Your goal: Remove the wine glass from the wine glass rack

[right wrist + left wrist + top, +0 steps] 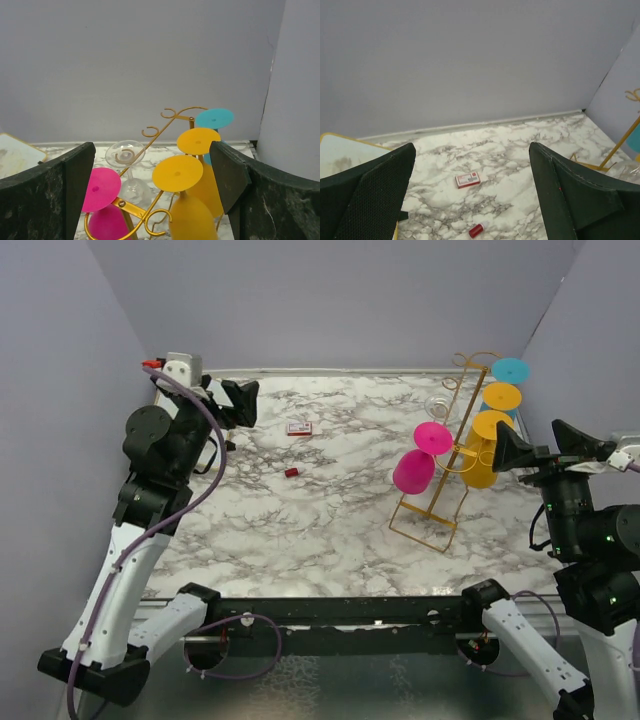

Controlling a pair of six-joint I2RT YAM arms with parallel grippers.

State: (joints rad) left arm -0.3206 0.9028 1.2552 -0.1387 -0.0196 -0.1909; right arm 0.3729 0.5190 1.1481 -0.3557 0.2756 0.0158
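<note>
At the worktop's far right corner, the top view shows the wine glass rack hanging glasses upside down by their feet.

Left wrist: the left end effector gapes wide, pointed away from the rack and moving.

Right wrist: the right end effector, wide, frames a yellow wine glass, likely lining up to lift it.

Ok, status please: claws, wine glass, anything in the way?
Open, empty: left claw, right claw. Two yellow wine glasses hang on rack, facing right claw. Nothing blocking.
</note>
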